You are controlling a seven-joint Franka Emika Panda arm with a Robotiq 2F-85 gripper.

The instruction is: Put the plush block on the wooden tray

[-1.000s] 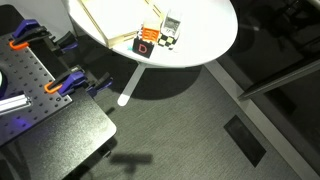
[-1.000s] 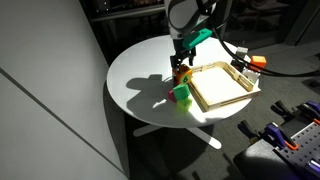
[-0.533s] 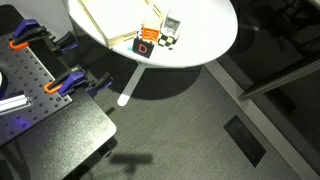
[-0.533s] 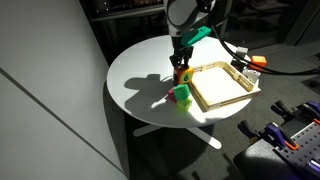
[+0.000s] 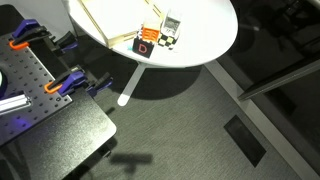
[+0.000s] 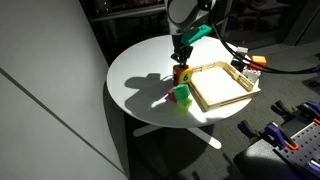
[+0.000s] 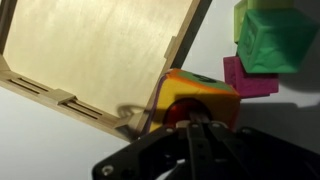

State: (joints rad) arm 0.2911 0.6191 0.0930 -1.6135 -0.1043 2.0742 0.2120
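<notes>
While holding plush block (image 6: 181,76) clenched in gripper (image 6: 181,68) | step: transport, blk just off left edge of wooden tray (image 6: 225,86), far side of green cube (image 6: 182,94) | next: shift right over tray, lower, release

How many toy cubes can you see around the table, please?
At least 4. The plush block is pinched in the gripper beside a corner of the wooden tray. A green, a magenta and a lime cube sit on the table close by. The arm may hide others.

Lab: black perforated mounting plate (image 5: 38,88), orange clamps (image 5: 70,82), grey carpet (image 5: 195,130)
</notes>
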